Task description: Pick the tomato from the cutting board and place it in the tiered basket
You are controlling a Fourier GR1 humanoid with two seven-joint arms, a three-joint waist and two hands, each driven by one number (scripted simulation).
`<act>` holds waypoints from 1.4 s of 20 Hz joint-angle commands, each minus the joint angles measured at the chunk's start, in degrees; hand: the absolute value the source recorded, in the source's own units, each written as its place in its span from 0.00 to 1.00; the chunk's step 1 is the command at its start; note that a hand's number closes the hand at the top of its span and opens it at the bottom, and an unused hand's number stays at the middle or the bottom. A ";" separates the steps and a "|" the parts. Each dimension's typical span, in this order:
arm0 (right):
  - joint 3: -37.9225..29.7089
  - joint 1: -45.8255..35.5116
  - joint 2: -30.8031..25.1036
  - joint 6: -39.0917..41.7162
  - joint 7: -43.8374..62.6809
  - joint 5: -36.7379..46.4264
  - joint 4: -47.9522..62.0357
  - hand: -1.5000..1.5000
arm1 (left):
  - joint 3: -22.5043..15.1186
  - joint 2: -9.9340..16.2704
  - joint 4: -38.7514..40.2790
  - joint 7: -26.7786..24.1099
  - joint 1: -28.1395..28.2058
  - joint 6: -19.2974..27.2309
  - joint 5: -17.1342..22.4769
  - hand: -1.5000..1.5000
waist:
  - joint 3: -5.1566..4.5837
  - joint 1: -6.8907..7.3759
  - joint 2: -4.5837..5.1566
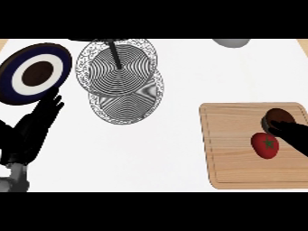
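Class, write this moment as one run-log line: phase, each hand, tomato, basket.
phase: reaching | right hand: open, beside tomato | tomato: on cutting board | left hand: open, resting | tiered basket: no tomato

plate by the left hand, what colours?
Plate: dark navy rim, white ring, dark brown centre. Head view shows it.
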 commanded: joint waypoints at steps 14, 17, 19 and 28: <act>7.18 -1.92 19.76 -6.52 -1.70 24.90 15.39 0.00 | 2.26 -6.08 2.00 0.14 -0.24 -2.23 -6.04 0.50 | 0.06 0.21 0.10; 1.73 -8.41 18.71 -7.04 -6.68 24.74 24.59 0.00 | 4.32 -4.71 1.15 0.28 0.07 -4.53 -5.05 0.50 | 0.06 0.44 0.15; 1.99 -6.82 20.91 -8.03 -7.64 27.04 23.95 0.00 | 5.95 -5.55 4.21 1.21 -3.54 -5.98 -4.46 0.50 | 0.05 0.17 0.14; 2.66 -10.47 21.85 -1.31 -9.25 31.37 30.94 1.00 | 6.58 -7.00 2.39 2.87 -3.18 -5.56 -7.16 0.50 | 0.05 0.32 0.12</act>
